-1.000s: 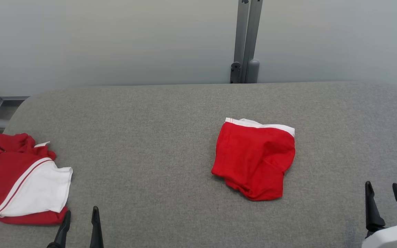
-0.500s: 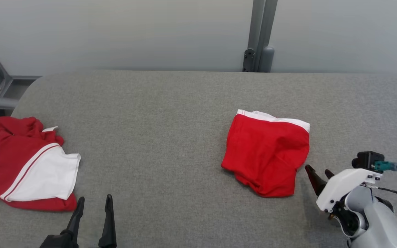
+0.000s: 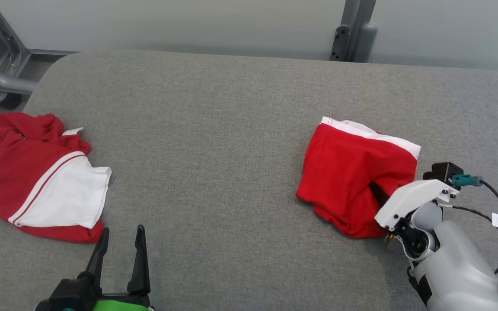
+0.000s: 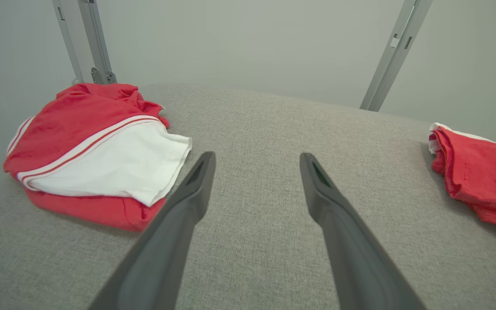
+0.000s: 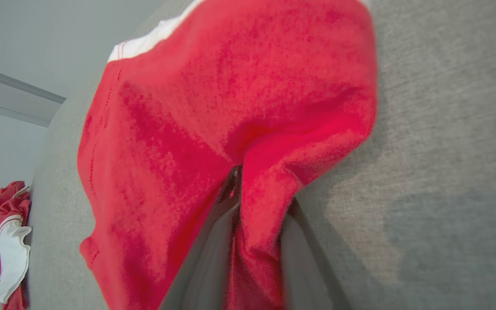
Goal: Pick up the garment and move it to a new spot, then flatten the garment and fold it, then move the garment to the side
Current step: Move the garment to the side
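When looking right of centre on the grey table (image 3: 231,108), find the garment (image 3: 348,168) — a folded red packet, white band along the far edge, lying flat. Looks about as wide as deep, so no real long axis; carries that white band on a slant, far-left corner across to the right.

On to the right pincer (image 3: 377,193). Sits at the near-right corner of the packet, pointing away and to the left, straight into the cloth. Has its fingers (image 5: 213,249) set narrow, one either side of a raised ridge of red fabric, and looks to be pinching that ridge and nothing else.

So: contact at that one corner, with the rest of the packet lying away and to the left of the grip. Matters for the carry to the side, probably the step in hand. Would likely trail the packet behind on a pull to the right, and bunch it up on a push to the left.

Down at the near left, the left pincer (image 3: 122,230) — spread wide, holding nothing, poised over the table, well apart from the garment and near a second, crumpled red-and-white shirt (image 3: 37,181). No contest on nearness: a job for the right arm.
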Controlling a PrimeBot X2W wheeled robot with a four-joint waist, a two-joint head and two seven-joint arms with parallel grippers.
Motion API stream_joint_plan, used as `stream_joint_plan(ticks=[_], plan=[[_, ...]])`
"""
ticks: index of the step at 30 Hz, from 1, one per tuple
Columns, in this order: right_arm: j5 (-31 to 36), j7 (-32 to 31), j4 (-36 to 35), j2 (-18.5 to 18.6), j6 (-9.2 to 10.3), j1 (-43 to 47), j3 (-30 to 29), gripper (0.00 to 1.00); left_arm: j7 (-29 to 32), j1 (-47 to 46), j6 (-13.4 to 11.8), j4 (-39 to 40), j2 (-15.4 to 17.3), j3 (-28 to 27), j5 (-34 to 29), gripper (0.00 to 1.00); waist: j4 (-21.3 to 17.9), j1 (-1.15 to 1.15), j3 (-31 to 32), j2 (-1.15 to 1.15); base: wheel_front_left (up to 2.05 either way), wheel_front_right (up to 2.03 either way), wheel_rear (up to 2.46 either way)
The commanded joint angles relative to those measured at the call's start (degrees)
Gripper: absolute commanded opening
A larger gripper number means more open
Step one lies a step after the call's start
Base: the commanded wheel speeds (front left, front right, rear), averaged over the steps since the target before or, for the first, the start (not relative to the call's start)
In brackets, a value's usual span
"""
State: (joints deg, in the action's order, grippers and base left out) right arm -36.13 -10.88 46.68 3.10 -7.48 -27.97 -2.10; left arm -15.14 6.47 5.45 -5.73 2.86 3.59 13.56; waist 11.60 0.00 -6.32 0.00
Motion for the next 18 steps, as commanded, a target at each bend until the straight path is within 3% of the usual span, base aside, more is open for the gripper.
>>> stream_joint_plan(ticks=[1, 5, 10, 14, 18], plan=[[-0.6, -1.0, 0.0, 0.5, -0.02, -1.1, 1.1, 0.00, 0.0, -1.4, -0.3, 0.5, 0.1, -0.1, 0.3, 1.00, -1.2, 0.00, -2.1, 0.00, 0.00, 0.00, 0.00], [-1.9, -5.3, -2.5, 5.8, 0.00, -3.7, 3.8, 0.00, 0.0, -2.6, -0.5, 1.8, 0.1, -0.7, 0.3, 1.00, -4.6, 0.00, -5.5, 0.00, 0.00, 0.00, 0.00], [-2.7, -12.2, -6.4, 17.1, 0.00, -7.5, 5.3, 0.00, 0.0, -5.8, 0.1, 3.3, 0.1, -0.9, -0.8, 1.00, -8.5, 0.00, -11.5, 0.00, 0.00, 0.00, 0.00], [1.9, -14.0, -6.3, 26.6, 0.00, -10.6, 4.0, 0.00, 0.0, -9.3, 0.8, 3.4, 0.1, -0.6, -1.7, 1.00, -9.8, 0.00, -15.9, 0.00, 0.00, 0.00, 0.00], [7.9, -13.4, -4.0, 32.6, -0.01, -12.6, 2.7, 0.00, 0.0, -11.5, 1.2, 3.0, 0.1, 0.5, -1.5, 1.00, -9.6, 0.00, -18.5, 0.00, 0.00, 0.00, 0.00]])
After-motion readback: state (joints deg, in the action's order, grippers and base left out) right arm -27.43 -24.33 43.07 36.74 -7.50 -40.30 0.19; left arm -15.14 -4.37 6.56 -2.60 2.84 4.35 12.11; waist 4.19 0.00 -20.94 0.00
